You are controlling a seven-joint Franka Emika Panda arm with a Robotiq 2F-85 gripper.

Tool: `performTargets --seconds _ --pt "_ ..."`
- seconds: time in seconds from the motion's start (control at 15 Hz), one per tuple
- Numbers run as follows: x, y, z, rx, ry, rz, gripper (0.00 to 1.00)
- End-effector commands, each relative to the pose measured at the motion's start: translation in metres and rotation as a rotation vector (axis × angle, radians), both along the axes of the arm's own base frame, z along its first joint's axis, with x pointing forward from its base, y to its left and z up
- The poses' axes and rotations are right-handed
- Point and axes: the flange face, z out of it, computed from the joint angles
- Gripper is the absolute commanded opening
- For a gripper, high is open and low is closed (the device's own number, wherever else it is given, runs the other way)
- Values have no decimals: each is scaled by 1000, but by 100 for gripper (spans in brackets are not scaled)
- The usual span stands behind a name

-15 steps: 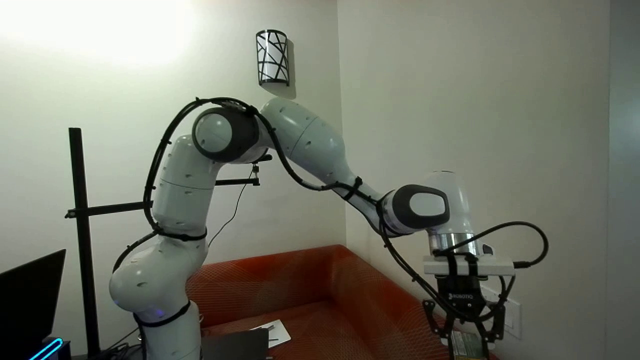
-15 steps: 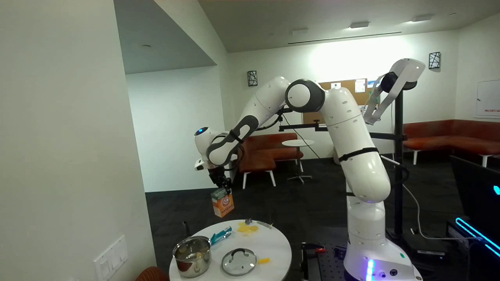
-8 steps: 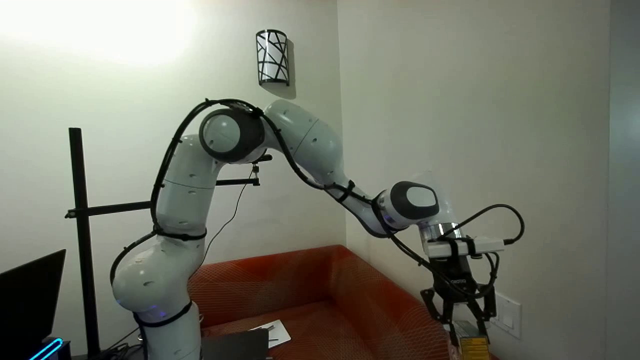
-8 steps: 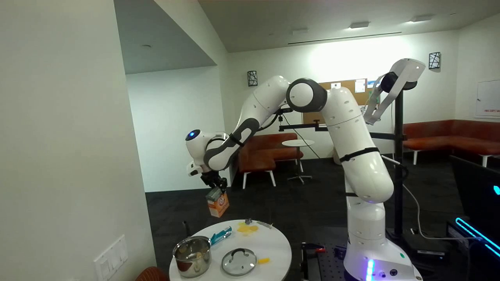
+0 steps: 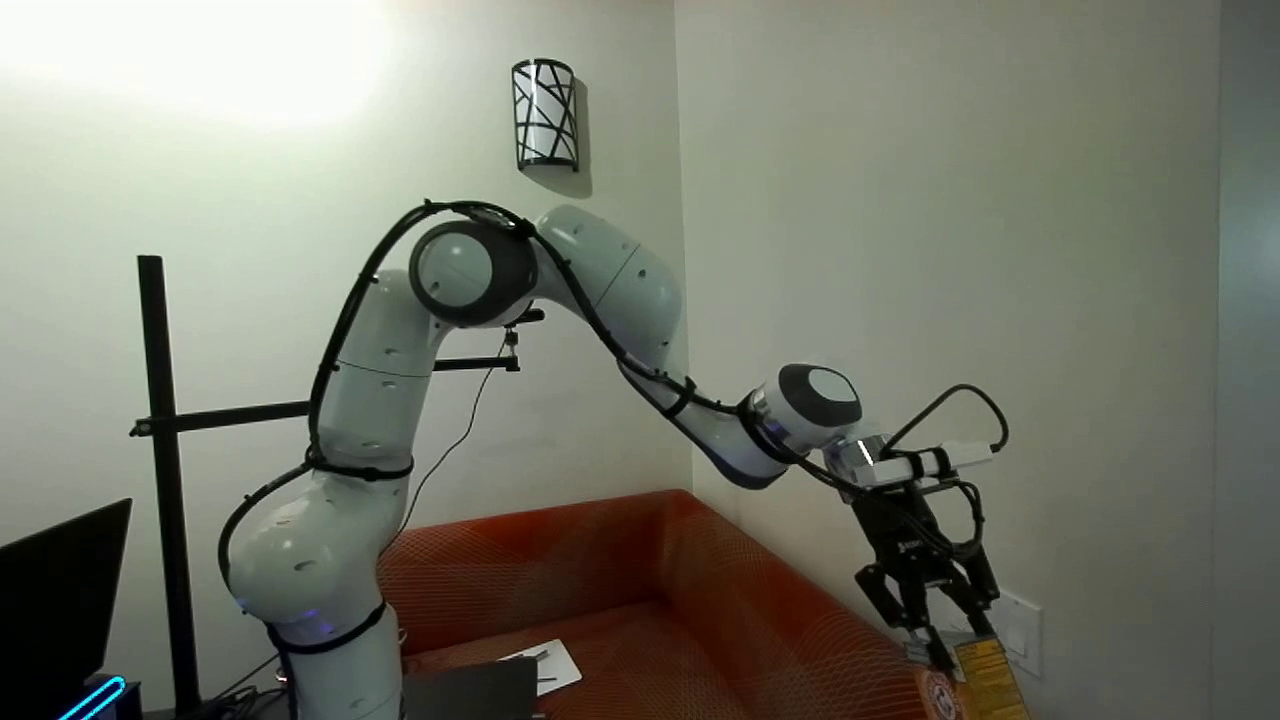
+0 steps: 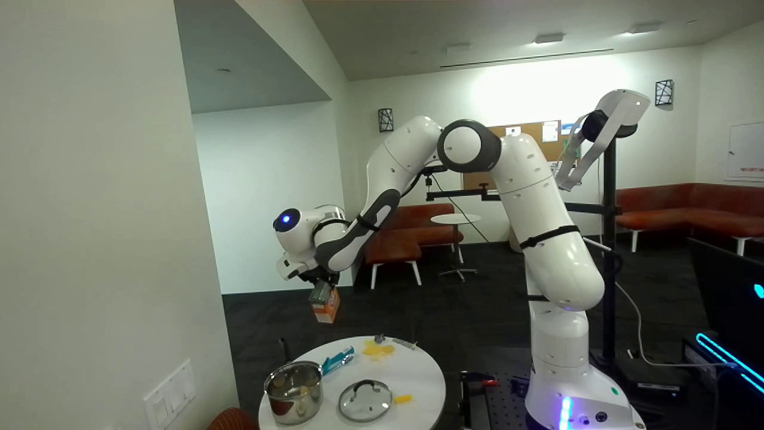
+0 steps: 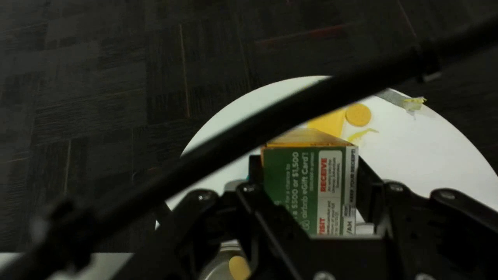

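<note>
We had the gripper clamped about the orange Arm & Hammer box, its fingers against opposite sides and the box's green printed panel facing the wrist view. Its jaws stood only as wide as the box. In both exterior views we saw the box held at a tilt, and where the white round table showed, it hung in the air apart from the top; whether it was straight above the table, we could not tell. As we judged it, the grasp and the lift were done, while the box had not yet been let go. Lower down, the stainless steel pot stood on the table uncovered, the glass lid lying apart from it. A teal item lay just beside the pot, and yellow pieces were scattered about the tabletop, too small for us to identify
</note>
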Motion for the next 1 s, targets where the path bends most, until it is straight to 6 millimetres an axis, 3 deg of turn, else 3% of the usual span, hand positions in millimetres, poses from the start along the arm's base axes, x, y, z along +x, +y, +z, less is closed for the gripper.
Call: performTargets --seconds 0.0,0.93 --pt "0 13 10 -85 -21 124 30" --pt "-12 55 -22 -345 -139 486 30"
